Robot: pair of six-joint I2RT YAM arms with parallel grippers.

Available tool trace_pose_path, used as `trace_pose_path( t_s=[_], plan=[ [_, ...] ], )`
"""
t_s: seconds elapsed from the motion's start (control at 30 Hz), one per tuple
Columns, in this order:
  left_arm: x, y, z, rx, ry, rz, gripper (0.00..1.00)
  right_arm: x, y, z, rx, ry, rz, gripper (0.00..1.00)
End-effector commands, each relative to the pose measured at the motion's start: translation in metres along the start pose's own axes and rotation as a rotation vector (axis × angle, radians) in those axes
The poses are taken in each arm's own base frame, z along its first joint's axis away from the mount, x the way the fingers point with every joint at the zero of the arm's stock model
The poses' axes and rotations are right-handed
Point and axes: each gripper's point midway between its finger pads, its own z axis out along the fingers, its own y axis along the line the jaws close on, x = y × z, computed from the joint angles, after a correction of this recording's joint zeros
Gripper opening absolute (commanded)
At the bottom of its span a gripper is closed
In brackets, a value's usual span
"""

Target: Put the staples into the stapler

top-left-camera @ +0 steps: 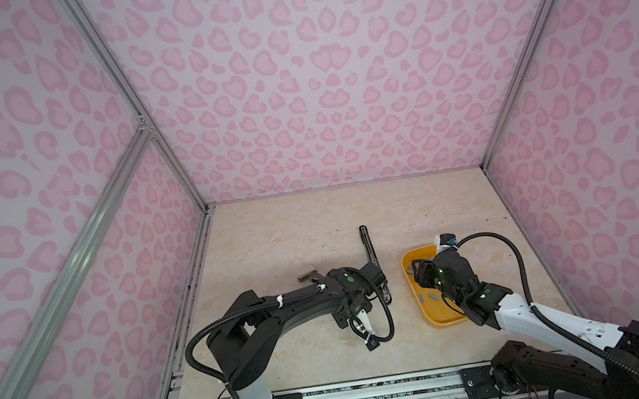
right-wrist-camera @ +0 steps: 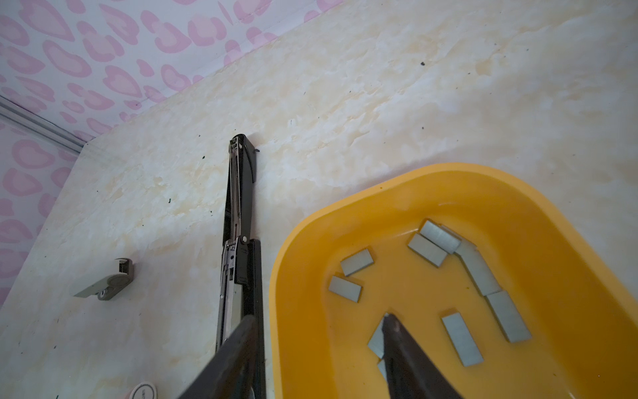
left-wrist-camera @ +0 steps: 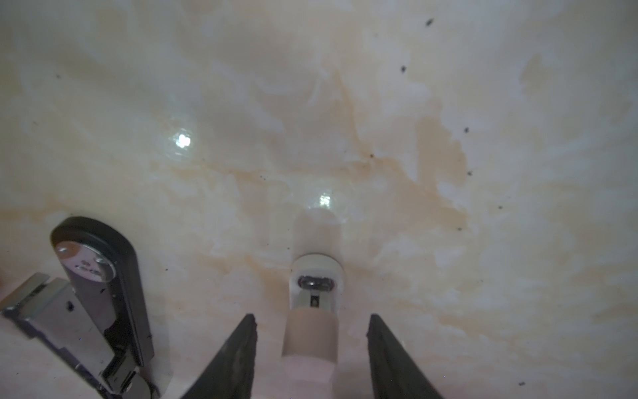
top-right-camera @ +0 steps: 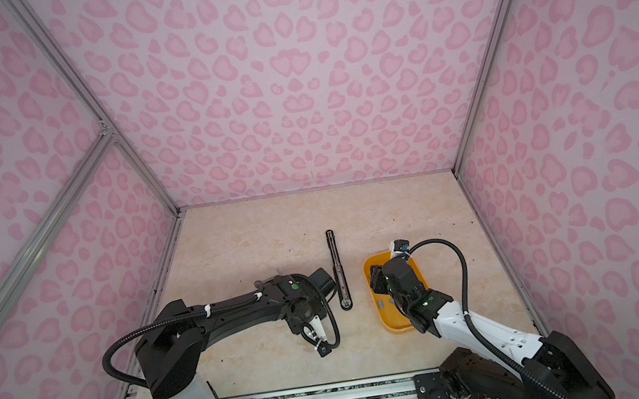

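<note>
Left gripper (left-wrist-camera: pixel 312 317): jaws parted around small white plastic stapler (left-wrist-camera: pixel 316 276), not gripping.
Right gripper (right-wrist-camera: pixel 319 317): jaws parted, empty, over flat grey staple strips (right-wrist-camera: pixel 461 340).

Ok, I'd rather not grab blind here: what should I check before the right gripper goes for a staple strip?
1. Black stapler opened flat: ok.
2. Staples loose in yellow tray: ok.
3. Right gripper open above the tray: ok.
4. A strip centred between its fingers: not ok, the nearest sits at one fingertip.
5. Stapler's channel empty: cannot tell.
6. Left gripper open, straddling small white stapler, not gripping: ok.
</note>
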Motion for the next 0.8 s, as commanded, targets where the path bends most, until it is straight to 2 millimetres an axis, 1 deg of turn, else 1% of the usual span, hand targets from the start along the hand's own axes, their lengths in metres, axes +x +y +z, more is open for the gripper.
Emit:
trace_pose_path(
  t_s=[0.0,0.17,0.5,0.53,0.67,0.77],
  plan=[
    [0.001,-0.004,0.002,0.031,0.002,0.023,0.5,0.0,0.001,0.001,-0.004,0.007,0.005,0.59],
    [0.005,-0.007,0.006,0.049,0.019,0.031,0.46,0.001,0.0,0.001,-0.004,0.012,0.009,0.59],
    [0.009,-0.003,0.007,0.046,0.033,0.026,0.37,0.0,0.0,0.001,-0.008,0.017,0.019,0.58],
    [0.008,-0.002,0.007,0.041,0.026,0.022,0.32,0.0,0.0,0.001,-0.01,0.017,0.018,0.58],
    [0.003,0.002,0.001,0.015,-0.017,-0.017,0.24,-0.003,0.0,-0.002,-0.008,0.011,0.015,0.58],
    [0.002,0.0,-0.006,-0.014,-0.047,-0.046,0.06,-0.006,-0.002,-0.007,0.0,-0.001,0.001,0.58]
  ],
)
